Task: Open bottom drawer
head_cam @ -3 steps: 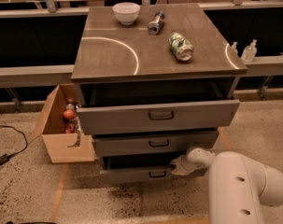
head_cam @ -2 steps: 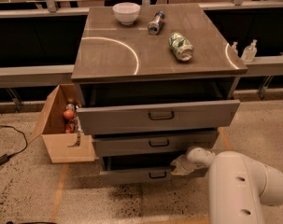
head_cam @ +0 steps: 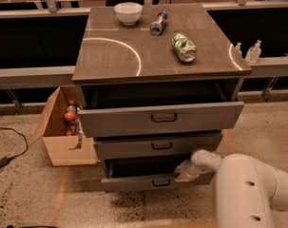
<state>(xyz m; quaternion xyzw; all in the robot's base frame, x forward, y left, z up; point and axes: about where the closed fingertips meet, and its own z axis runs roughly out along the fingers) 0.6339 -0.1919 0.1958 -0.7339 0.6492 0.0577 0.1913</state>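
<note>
At the far left a dark cable [head_cam: 5, 151] lies on the speckled floor. Just right of it an open cardboard box [head_cam: 62, 148] stands against the cabinet's left side, with an orange fruit [head_cam: 70, 116] among the things in it. The grey cabinet [head_cam: 110, 56] carries a white bowl [head_cam: 128, 12] at the far edge, a small metal can [head_cam: 158, 23] on its side beside it, and a green can [head_cam: 184, 47] lying nearer the right. All three drawers stand partly out: the top drawer [head_cam: 115, 122] farthest, the middle drawer [head_cam: 124, 148] less. The bottom drawer [head_cam: 129, 183] sits lowest, near the floor, with a dark gap above its front. The gripper [head_cam: 184, 171] rests at that front's upper edge, right of the bar handle [head_cam: 161, 182]; whether it is grasping cannot be told. The white arm [head_cam: 248, 189] fills the near right corner. Two small pump bottles [head_cam: 253, 51] stand on the right-hand ledge.
</note>
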